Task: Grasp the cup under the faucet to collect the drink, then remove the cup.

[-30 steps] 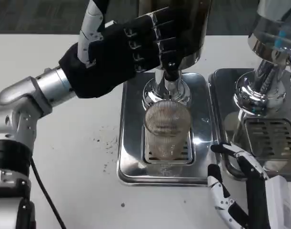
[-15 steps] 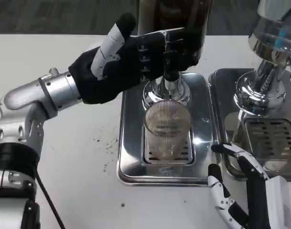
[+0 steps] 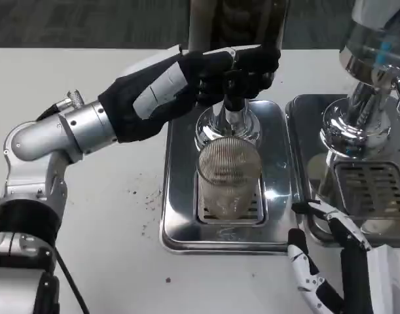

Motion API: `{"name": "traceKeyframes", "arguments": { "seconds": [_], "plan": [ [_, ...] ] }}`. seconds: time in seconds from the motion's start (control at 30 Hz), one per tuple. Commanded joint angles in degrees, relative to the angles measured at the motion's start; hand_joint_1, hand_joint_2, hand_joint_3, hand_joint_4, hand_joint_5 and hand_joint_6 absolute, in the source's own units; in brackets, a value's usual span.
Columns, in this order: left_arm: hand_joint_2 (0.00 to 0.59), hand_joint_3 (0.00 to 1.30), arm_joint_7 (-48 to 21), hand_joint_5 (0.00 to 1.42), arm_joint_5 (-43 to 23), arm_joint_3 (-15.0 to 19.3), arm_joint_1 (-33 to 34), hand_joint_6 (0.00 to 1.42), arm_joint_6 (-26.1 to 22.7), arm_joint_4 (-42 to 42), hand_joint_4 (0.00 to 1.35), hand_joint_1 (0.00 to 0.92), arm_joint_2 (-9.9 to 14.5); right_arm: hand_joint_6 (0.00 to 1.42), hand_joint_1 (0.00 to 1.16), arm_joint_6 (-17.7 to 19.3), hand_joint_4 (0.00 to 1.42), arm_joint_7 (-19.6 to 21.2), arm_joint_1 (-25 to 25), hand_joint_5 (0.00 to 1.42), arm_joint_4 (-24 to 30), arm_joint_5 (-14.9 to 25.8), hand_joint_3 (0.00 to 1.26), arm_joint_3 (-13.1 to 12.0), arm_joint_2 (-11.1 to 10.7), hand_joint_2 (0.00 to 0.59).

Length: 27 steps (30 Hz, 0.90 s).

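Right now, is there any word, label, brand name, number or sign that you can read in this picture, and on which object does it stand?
No text can be read.
The drip tray has a small embossed mark on its front lip, below the cup; too small and blurred to read.
The dispenser body, the second dispenser, the left hand and the right hand show no lettering.

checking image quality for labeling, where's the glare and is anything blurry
Head view: bright glare on the chrome drip tray and the faucet base; ribbed cup sharp; left hand dark with little detail; right hand cropped at the bottom edge.
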State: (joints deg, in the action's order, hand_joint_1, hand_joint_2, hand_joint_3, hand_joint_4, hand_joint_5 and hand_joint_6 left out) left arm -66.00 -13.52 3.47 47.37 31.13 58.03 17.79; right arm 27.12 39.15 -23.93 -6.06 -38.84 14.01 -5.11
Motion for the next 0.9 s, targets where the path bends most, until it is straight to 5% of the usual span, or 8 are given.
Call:
{"name": "traceKeyframes", "arguments": {
  "seconds": [0.03, 0.9],
  "plan": [
    [0.048, 0.15, 1.56, 0.12, 4.28, -1.71, -0.84, 0.00, 3.43, 4.28, 0.10, 0.000, 0.66, 0.29, 0.38, 0.30, 0.32, -0.47, -1.12, 0.31, 1.78, 0.61, 0.45, -0.13, -0.20, 0.429],
    [0.038, 0.13, 7.76, 0.06, 10.86, -7.28, -0.57, 0.00, 17.77, 7.64, 0.03, 0.000, 1.92, 0.27, 0.38, 0.34, 0.26, -4.13, -1.72, 0.26, 4.35, 2.81, 0.33, -1.44, -0.43, 0.425]
  ]
}}
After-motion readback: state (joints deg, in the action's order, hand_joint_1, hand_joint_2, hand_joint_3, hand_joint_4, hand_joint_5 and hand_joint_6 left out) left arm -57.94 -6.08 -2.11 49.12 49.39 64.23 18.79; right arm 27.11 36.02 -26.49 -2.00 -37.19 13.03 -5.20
